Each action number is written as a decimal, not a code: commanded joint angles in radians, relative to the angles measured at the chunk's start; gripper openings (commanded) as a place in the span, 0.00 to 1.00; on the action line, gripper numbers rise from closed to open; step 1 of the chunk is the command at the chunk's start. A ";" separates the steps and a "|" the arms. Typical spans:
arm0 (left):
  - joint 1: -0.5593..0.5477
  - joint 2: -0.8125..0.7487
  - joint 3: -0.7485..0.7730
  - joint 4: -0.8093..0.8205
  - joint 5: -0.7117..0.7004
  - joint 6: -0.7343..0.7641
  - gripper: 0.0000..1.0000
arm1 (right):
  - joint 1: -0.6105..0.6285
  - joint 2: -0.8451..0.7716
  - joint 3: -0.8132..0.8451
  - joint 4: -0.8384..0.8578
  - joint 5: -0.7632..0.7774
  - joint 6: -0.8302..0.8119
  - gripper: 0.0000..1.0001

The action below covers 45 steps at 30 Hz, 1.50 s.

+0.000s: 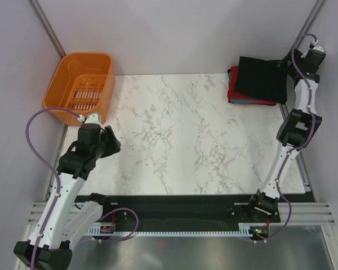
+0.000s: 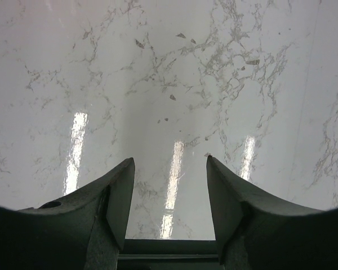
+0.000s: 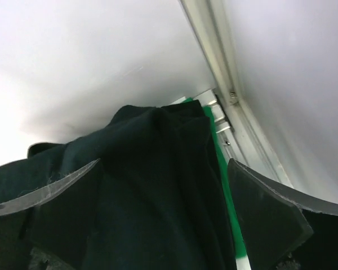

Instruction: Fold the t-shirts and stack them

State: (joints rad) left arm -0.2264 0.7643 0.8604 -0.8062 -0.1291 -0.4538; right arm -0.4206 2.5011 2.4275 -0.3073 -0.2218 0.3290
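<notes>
Snagging was the hazard we judged nearest. The black t-shirt [image 1: 262,79] lay folded on top of the stack in the table's [image 1: 180,129] far right corner, with the red t-shirt [image 1: 232,84] and the grey-blue t-shirt [image 1: 253,103] showing along its left and near edges. The right gripper [image 1: 287,62] hung at the stack's right side. In its wrist view the jaws stood wide apart, pinching nothing, but black cloth rose bunched between them. We thought a careless pull away could catch that raised fold on a fingertip [image 3: 73,174], drag the top layer open or slide the shirt sideways off the pile. The stack sat close to the table's edge and the frame rail, so a shove might tip cloth over the side. A straight lift looked safest to us.

The left gripper [image 2: 169,159] hovered over bare marble at the near left, jaws partly parted and empty, well apart from the shirts and near the orange basket [image 1: 81,84].
</notes>
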 commanded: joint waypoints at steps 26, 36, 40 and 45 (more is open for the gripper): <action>-0.007 -0.115 0.005 0.021 -0.040 -0.025 0.63 | 0.077 -1.536 -1.492 0.149 -0.158 0.329 0.98; -0.007 -0.241 -0.095 0.411 -0.136 0.033 0.64 | 0.204 -1.734 -1.596 0.001 -0.117 0.430 0.98; -0.007 -0.296 -0.262 0.743 -0.115 0.303 0.68 | 0.241 -1.775 -1.595 -0.067 -0.126 0.490 0.98; -0.005 -0.261 -0.486 1.031 -0.208 0.440 0.85 | 0.259 -1.854 -1.596 -0.134 -0.108 0.516 0.98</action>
State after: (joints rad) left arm -0.2317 0.4690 0.4614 -0.0616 -0.2382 -0.1707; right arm -0.1669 0.6884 0.8303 -0.3912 -0.3485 0.8032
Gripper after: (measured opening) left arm 0.826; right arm 0.982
